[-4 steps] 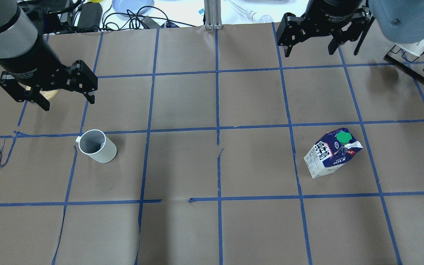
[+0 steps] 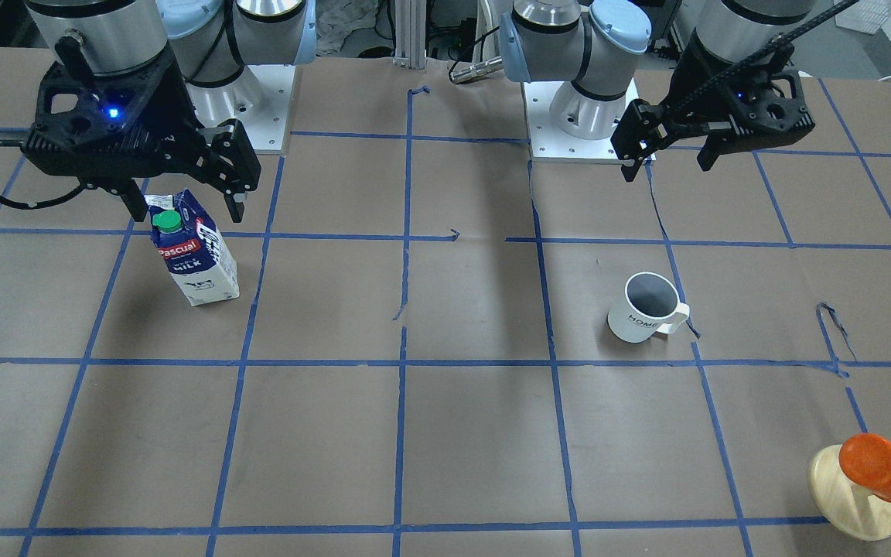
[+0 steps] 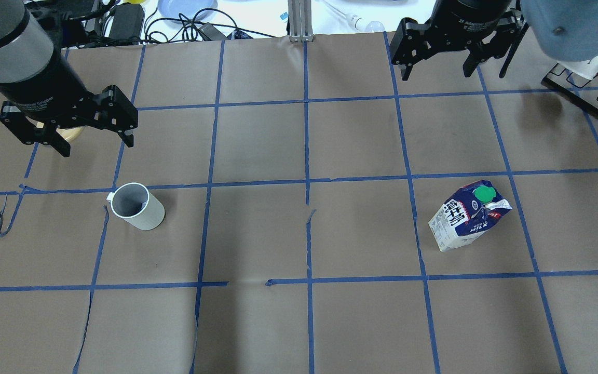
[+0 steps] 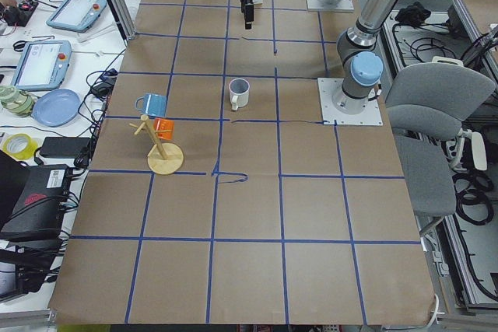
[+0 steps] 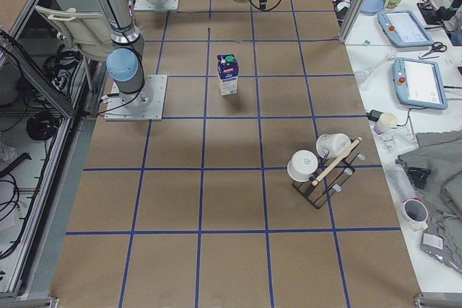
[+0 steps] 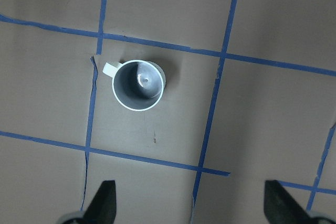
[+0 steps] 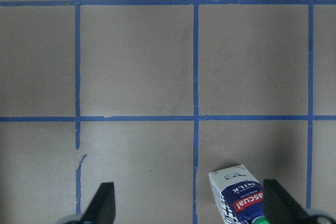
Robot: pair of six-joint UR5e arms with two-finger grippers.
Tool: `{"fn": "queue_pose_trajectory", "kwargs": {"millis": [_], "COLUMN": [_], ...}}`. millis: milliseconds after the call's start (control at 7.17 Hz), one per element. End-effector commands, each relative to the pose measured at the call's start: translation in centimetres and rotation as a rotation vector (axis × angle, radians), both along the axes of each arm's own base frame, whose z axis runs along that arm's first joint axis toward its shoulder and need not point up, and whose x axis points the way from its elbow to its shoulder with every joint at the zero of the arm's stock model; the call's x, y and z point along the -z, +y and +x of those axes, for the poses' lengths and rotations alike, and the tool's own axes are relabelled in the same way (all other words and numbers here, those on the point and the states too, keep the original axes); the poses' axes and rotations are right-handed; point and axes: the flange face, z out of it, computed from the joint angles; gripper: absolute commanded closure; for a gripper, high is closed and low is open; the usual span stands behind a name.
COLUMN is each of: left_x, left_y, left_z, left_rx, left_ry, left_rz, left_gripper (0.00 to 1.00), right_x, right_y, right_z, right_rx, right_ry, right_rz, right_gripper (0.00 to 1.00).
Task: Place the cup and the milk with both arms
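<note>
Little has changed on the desk (image 3: 361,322). Set against the earlier overhead picture, the right gripper (image 3: 436,72) has slipped a touch toward the far edge of that view, and the left gripper (image 3: 97,147) has edged that way only faintly. The cup (image 3: 138,208) and the milk (image 3: 467,215) stand exactly where they stood. The cup is upright on the left half of the desk, its handle turned to the left. The milk stands upright on the right half, well apart from the cup, green cap on top. Both grippers hang above the desk with their jaws spread wide and nothing between them. The left wrist view shows the cup ahead of the two parted fingertips, not between them. The right wrist view catches most of the milk at its lower edge, close to the right-hand fingertip. The arms are holding still. By this reading neither thing has been grasped, both pickups lie ahead, and each gripper must first come over its own thing before closing.
</note>
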Motion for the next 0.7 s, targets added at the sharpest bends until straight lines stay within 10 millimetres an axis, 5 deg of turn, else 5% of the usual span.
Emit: {"fn": "queue_pose_trajectory", "kwargs": {"millis": [0, 558], "left_x": [0.10, 0.12], "left_y": [-0.06, 0.14], "left_z": [0.00, -0.02], "left_rx": [0.000, 0.000], "left_ry": [0.001, 0.001], "left_rz": [0.002, 0.002], "left_gripper": [0.00, 0.00], "right_x": [0.00, 0.15], "right_y": [-0.01, -0.06], "right_z": [-0.01, -0.01], "right_rx": [-0.001, 0.001], "right_ry": [0.001, 0.001], "right_rz": [-0.001, 0.002], "right_gripper": [0.00, 0.00]}}
